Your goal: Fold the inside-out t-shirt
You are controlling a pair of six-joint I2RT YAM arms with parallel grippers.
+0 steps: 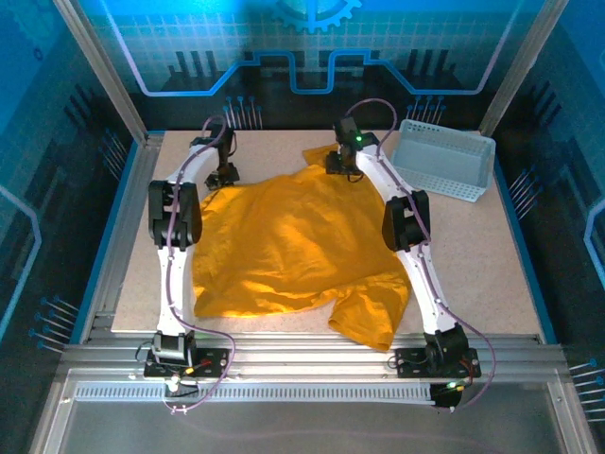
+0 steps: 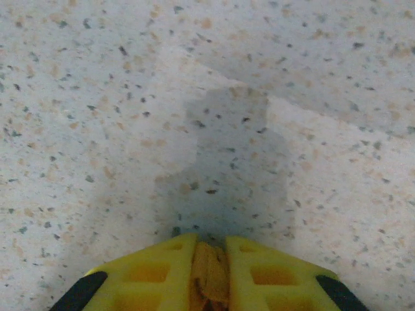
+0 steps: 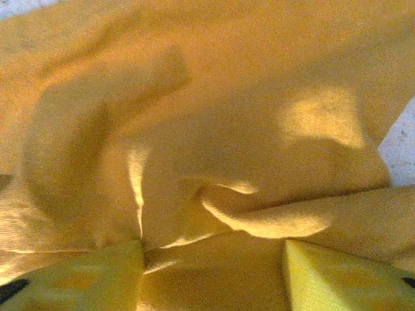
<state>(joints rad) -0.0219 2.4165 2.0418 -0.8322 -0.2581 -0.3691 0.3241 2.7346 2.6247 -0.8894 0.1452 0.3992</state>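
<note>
My desk [image 1: 501, 255] carried the inside-out t-shirt [image 1: 284, 246], spread loosely across its middle, one sleeve reaching the near edge. The pale grey basket [image 1: 444, 161] stood apart at the far right, and I saw nothing in it. My left tool [image 2: 209, 249] was clenched on a pinch of the shirt's far left edge, I judge to pull it flat. My right tool [image 3: 214, 249] sat at the far edge with bunched cloth in its gap; whether it gripped, I could not tell.

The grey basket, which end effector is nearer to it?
Right. The right end effector is at the far edge of the t-shirt, just left of the basket; the left end effector is at its far left corner, farther away.
</note>
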